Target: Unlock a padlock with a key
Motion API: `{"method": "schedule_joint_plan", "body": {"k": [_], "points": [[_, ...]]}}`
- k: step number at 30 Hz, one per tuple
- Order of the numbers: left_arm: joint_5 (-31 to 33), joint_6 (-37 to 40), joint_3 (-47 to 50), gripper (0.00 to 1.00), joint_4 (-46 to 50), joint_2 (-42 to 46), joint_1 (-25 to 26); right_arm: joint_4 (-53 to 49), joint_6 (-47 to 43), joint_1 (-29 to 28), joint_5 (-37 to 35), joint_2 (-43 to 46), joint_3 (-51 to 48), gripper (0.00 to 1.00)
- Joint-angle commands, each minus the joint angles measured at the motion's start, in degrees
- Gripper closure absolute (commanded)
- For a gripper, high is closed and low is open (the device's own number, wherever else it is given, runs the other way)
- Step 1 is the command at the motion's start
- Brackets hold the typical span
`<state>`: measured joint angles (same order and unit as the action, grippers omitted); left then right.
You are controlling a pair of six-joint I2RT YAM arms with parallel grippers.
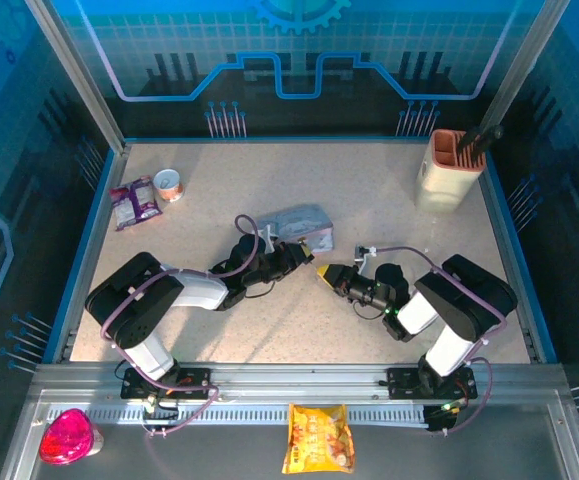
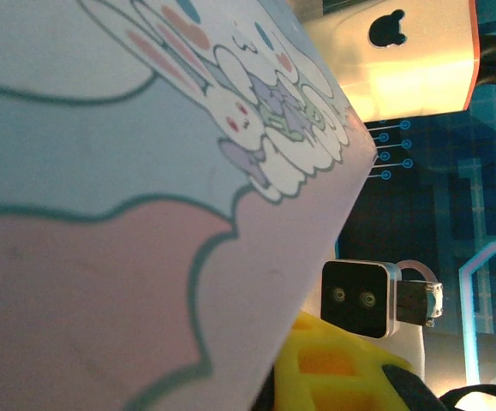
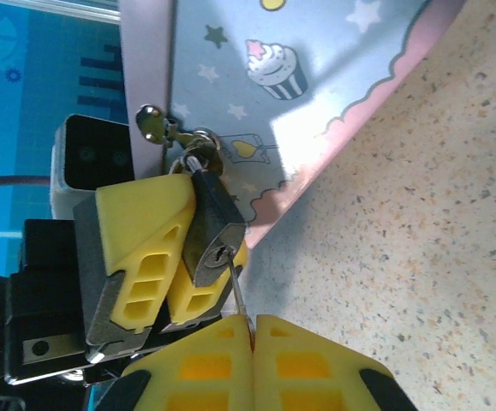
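Pinched shut nearest us, our right hand (image 3: 253, 330) holds a thin silvery key (image 3: 235, 287) at the keyhole of the small dark padlock (image 3: 213, 227); our left hand (image 3: 188, 253) clamps that lock steady on the pale blue tin (image 3: 333, 77).

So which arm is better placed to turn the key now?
The right. The right gripper is shut on the key, its tip at the keyhole of the padlock; the left gripper is busy holding that padlock.
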<state>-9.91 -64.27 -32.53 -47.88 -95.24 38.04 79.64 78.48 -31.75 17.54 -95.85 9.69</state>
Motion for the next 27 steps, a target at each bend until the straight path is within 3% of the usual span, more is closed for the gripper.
{"method": "schedule_joint_plan", "body": {"k": [1, 27], "points": [[-0.99, -0.13, 0.46, 1.0, -4.8, 1.81, 0.51, 2.01, 0.11, 1.09, 0.65, 1.94, -0.53, 1.0], [-2.04, -2.31, 1.36, 1.0, -9.32, 1.28, 1.42, 2.01, 0.62, 1.42, 0.89, 0.5, 0.22, 1.0]]}}
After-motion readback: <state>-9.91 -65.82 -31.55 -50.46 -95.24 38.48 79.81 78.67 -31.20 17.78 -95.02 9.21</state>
